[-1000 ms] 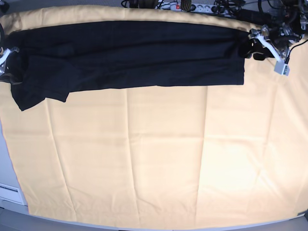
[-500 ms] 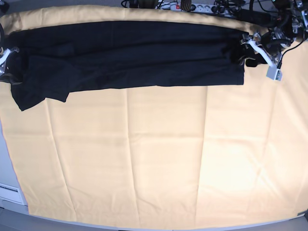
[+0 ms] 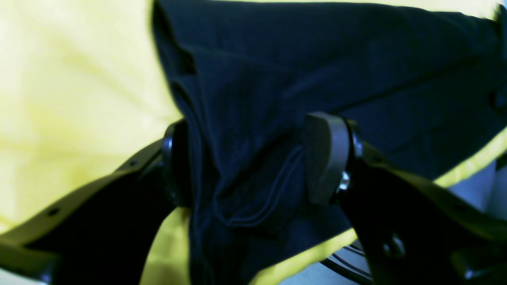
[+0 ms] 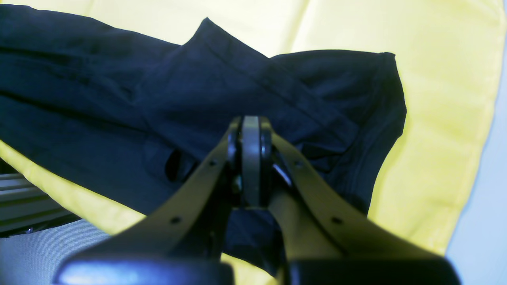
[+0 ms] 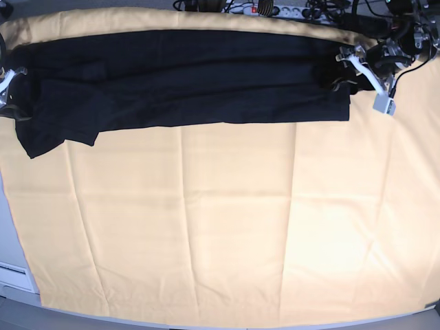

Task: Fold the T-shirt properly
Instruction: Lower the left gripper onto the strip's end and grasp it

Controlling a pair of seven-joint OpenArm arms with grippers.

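Note:
The black T-shirt (image 5: 185, 75) lies as a long flat band across the far part of the pale yellow cloth (image 5: 220, 227), one sleeve hanging down at its left end. My left gripper (image 5: 342, 72) sits over the shirt's right end. In the left wrist view it (image 3: 249, 166) is open wide, with a bunched fold of the T-shirt (image 3: 277, 79) between its pads. My right gripper (image 5: 8, 86) is at the shirt's left end. In the right wrist view it (image 4: 250, 130) is shut, and the T-shirt (image 4: 119, 99) lies below its tips.
A power strip and tangled cables (image 5: 275, 9) lie along the table's far edge behind the shirt. The yellow cloth covers almost the whole table, with creases running front to back. A grey table edge (image 5: 10, 275) shows at the near left.
My left gripper has moved leftward from beside the shirt's right end onto it, still open. The right gripper and the shirt have stayed in place.

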